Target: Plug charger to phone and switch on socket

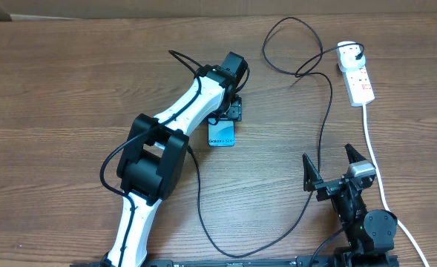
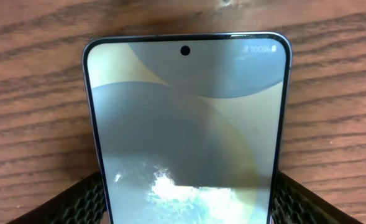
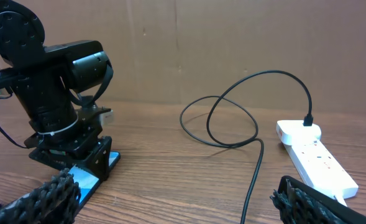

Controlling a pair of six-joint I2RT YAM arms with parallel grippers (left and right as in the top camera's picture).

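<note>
The phone (image 1: 221,135) lies flat on the wooden table, screen up, blue with dark text at its near end. My left gripper (image 1: 231,113) stands over its far half. In the left wrist view the phone (image 2: 186,112) fills the frame and both black fingers (image 2: 83,199) press against its long edges, so my left gripper (image 2: 186,190) is shut on it. The charger's black cable (image 1: 326,111) loops across the table from its white plug (image 1: 349,53), which sits in the socket (image 1: 360,85). I cannot make out its connector tip. My right gripper (image 1: 328,159) stands open and empty near the front edge.
The socket's thick white cord (image 1: 378,178) runs down past the right arm's base. In the right wrist view the cable (image 3: 252,180) passes between my right gripper's (image 3: 176,199) open fingers, with the socket (image 3: 322,165) to the right and a cardboard wall (image 3: 232,43) behind.
</note>
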